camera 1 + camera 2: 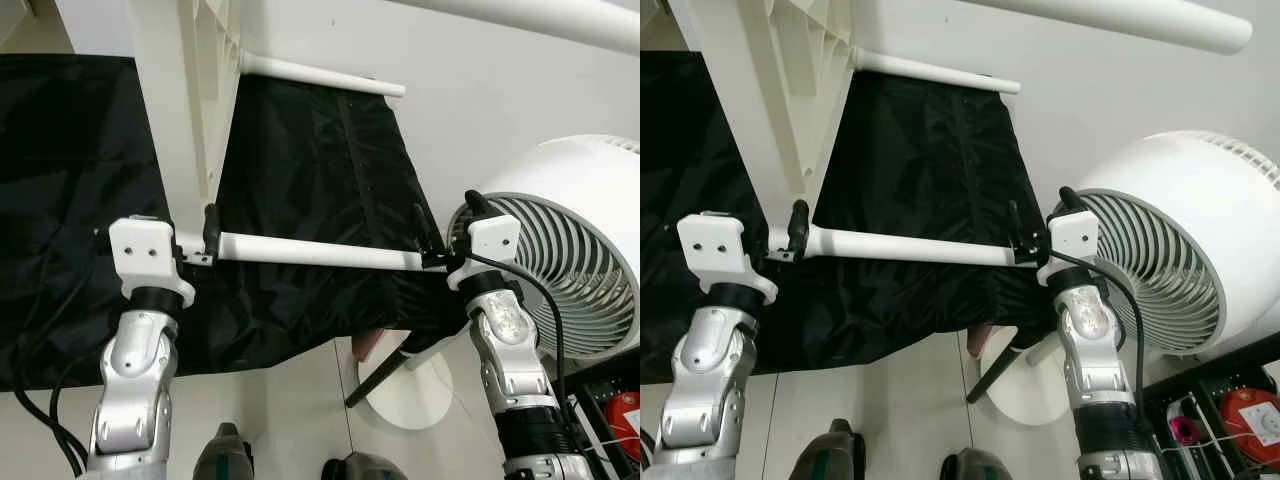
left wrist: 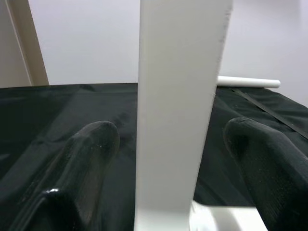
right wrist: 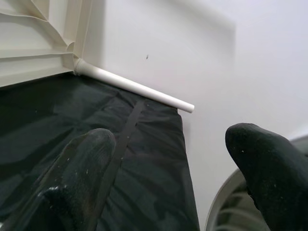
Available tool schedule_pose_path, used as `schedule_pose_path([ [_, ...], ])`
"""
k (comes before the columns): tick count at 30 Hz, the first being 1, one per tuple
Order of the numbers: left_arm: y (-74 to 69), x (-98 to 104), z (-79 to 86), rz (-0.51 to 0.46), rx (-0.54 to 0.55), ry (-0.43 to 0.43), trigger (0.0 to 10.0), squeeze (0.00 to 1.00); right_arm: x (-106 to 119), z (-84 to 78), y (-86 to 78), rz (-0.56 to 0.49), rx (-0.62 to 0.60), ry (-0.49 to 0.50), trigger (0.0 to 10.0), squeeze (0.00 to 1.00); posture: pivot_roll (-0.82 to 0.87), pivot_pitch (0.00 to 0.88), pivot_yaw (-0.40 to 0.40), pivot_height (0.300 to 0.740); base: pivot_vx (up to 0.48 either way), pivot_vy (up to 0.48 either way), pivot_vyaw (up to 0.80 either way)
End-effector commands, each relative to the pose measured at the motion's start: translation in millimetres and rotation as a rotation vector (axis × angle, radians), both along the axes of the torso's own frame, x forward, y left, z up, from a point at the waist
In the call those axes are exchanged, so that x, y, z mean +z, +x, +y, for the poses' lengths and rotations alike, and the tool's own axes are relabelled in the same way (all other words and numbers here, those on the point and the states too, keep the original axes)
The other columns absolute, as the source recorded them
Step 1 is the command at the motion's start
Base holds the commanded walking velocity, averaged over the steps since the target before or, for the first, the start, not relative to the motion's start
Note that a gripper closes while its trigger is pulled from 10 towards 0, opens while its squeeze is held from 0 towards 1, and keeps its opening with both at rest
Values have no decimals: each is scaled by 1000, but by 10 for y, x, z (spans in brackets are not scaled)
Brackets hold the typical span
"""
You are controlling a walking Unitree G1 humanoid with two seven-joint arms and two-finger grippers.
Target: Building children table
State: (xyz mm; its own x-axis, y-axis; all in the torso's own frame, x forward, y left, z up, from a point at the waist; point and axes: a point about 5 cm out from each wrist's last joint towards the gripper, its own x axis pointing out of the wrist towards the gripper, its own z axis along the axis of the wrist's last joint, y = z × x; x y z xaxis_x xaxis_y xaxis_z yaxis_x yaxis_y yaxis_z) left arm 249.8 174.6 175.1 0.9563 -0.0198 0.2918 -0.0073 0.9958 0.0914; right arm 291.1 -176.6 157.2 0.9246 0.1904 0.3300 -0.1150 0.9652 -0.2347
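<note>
The children's table (image 1: 185,90) is tipped on its side over a black sheet (image 1: 310,150), its ribbed white top standing on edge at the upper left of the head view, with white tube legs sticking out to the right. The near leg (image 1: 320,252) runs level between the two arms. At its base end, where it meets the tabletop corner, the left end effector (image 1: 203,240) sits with its black fingers (image 2: 91,159) spread on either side of a white table part, one finger each side, a gap showing on both sides in the wrist view. At the leg's free tip is the right end effector (image 1: 432,248), fingers (image 3: 82,168) apart; whether they actually pinch the tip I cannot tell. A second leg (image 1: 320,76) lies farther back across the top edge of the sheet, and a third white tube (image 1: 1120,20) crosses the upper right corner. Just right of the right arm stands a round white fan (image 1: 570,260) on a disc base. Down at the lower right there's a box with a red object (image 1: 1255,415).
</note>
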Motion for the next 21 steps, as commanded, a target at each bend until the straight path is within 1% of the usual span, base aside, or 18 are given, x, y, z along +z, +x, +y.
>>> schedule_pose_path([
  [1,20,-31,2,23,-4,2,10000,0,-2,-30,5,5,-4,-3,10000,0,96,68,-74,740,0,0,0],
  [4,121,5,27,11,2,7,10000,0,25,14,13,-5,3,2,10000,0,83,70,-70,740,0,0,0],
  [9,156,11,15,9,-1,10,10000,0,35,27,20,-6,6,4,10000,0,77,73,-71,740,0,0,0],
  [10,185,10,5,10,-2,14,10000,0,41,34,25,-8,8,4,10000,0,73,75,-72,740,0,0,0],
  [11,185,10,5,10,-2,14,10000,0,41,34,25,-8,8,4,10000,0,73,75,-72,740,0,0,0],
  [13,251,5,-24,16,-3,16,10000,0,53,42,35,-10,11,5,10000,0,66,76,-72,740,0,0,0],
  [14,251,5,-24,16,-3,16,10000,0,53,42,35,-10,11,5,10000,0,66,76,-72,740,0,0,0],
  [19,363,-17,-80,39,8,10,10000,0,70,47,45,-13,12,3,10000,0,59,80,-74,740,0,0,0],
  [21,423,-74,-115,75,26,23,10000,0,78,56,44,-15,13,6,10000,0,52,81,-72,740,0,0,0],
])
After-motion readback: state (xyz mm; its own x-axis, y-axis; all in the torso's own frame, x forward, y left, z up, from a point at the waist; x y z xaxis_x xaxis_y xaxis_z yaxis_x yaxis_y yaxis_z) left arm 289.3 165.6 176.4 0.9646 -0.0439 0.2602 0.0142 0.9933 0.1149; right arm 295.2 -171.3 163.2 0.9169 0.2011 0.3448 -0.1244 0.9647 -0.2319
